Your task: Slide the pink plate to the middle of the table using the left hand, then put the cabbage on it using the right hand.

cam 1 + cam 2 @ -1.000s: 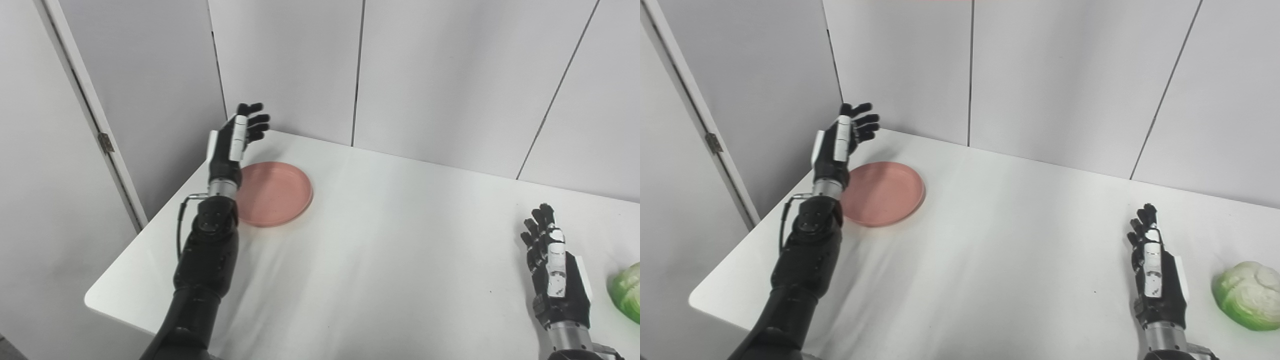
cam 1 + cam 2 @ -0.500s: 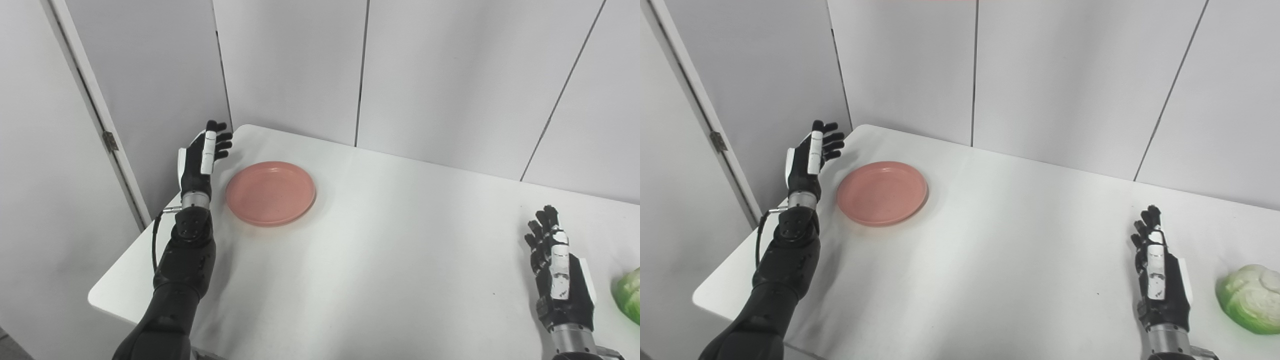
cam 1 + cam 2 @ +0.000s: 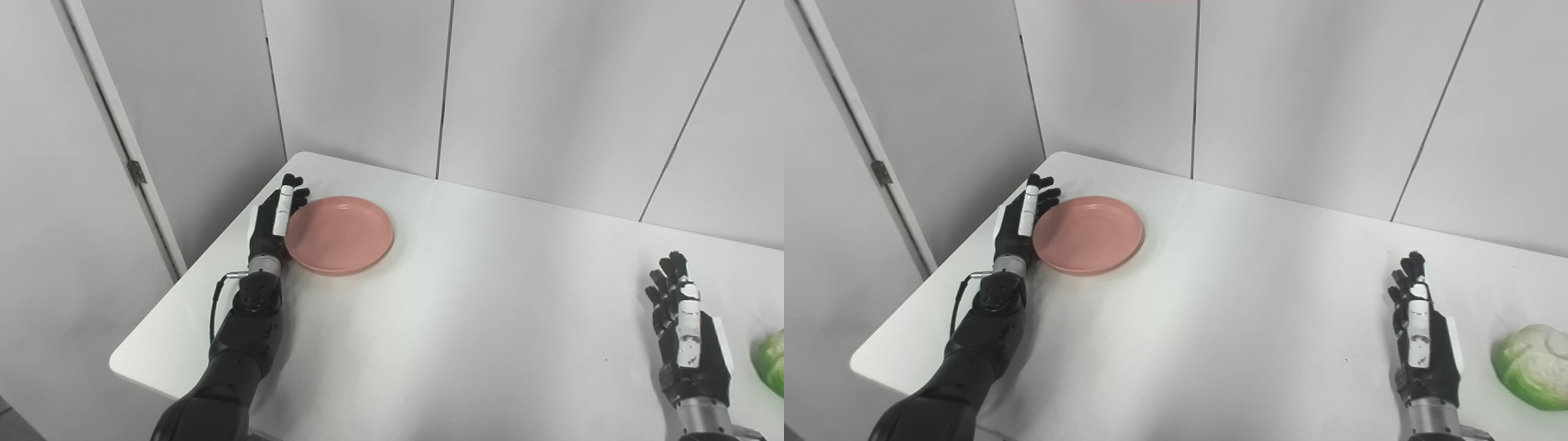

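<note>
White wall panels stand behind a white bench, and a door with a hinge is at the far left.

Your left hand stands on its edge at the left rim of the pink plate. Its fingers are stretched out and a little apart, and it grasps nothing. In both views the palm seems to touch the rim, or it is just beside it; I cannot tell which for sure. The forearm lies low over the bench, along its left side.

From this hand outward, the plate sits flat near the far left corner of the bench. It carries nothing. The middle of the bench lies well apart from it, toward the right.

Your right hand waits near the right front edge, fingers straight and pointing up, released, holding nothing. Just to its right lies the cabbage, green and pale, resting on the bench and not touched by the hand. In the left eye view only a small piece of it shows at the picture's edge.

As I judge it, the task is at its very start. The plate is not yet in the middle, so the push with the left hand is the step in hand now. After that, everything with the cabbage is left: grasping it, carrying it across and setting it on the plate.
</note>
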